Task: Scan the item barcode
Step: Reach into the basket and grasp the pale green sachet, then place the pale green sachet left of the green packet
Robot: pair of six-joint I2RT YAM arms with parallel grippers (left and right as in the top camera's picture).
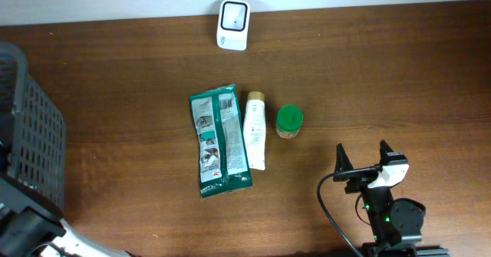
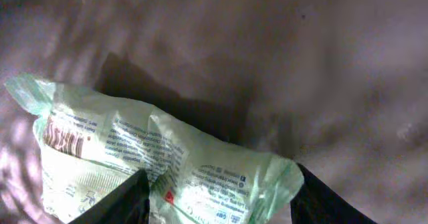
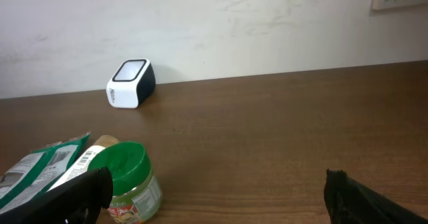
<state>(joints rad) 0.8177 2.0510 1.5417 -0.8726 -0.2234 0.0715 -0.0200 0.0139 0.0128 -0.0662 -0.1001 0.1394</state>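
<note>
Between the fingers of the left pincer (image 2: 221, 177) lies the lower edge of a pale green printed plastic packet (image 2: 167, 157). Its striped barcode (image 2: 63, 134) is on the end far out to that pincer's left. The fingers stand apart on either side of the packet, and whether they pinch it cannot be told. At the right pincer (image 1: 362, 149) the jaws gape wide with nothing between them, above the bare dark brown wooden desk (image 1: 430, 80). Just ahead and to its left stands a small jar with a green lid (image 1: 289, 121). Beyond that, side by side, lie a white tube with a gold cap (image 1: 255, 130) and a dark green foil pouch (image 1: 220, 142). Farthest ahead, by the wall, sits a white box-shaped scanner with a dark window (image 1: 232, 24).
</note>
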